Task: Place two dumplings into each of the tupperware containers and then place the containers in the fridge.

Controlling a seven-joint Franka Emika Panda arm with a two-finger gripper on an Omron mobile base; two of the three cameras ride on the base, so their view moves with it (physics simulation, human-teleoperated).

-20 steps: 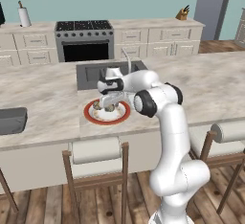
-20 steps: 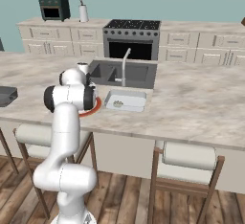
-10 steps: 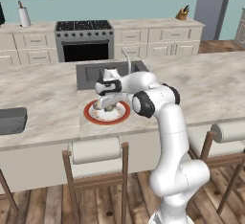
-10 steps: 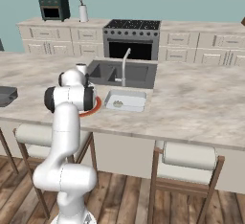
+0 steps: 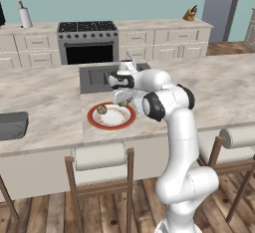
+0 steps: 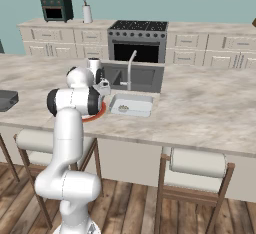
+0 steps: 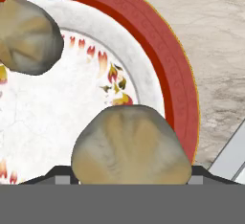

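I'm hovering the gripper over the red-rimmed plate, fingers pinching 1 dumpling across its widest part. A second dumpling is sitting at about 10 o'clock on the plate. The lump looks light, soft and bumpy, so I'm judging a gentle squeeze across the middle safest. A tupperware container is waiting at the plate's 3 o'clock.

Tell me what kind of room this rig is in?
A home kitchen, rendered. Clues: a steel oven set among white cabinets, a sink with a faucet in the marble island counter, and bar stools along its near edge.
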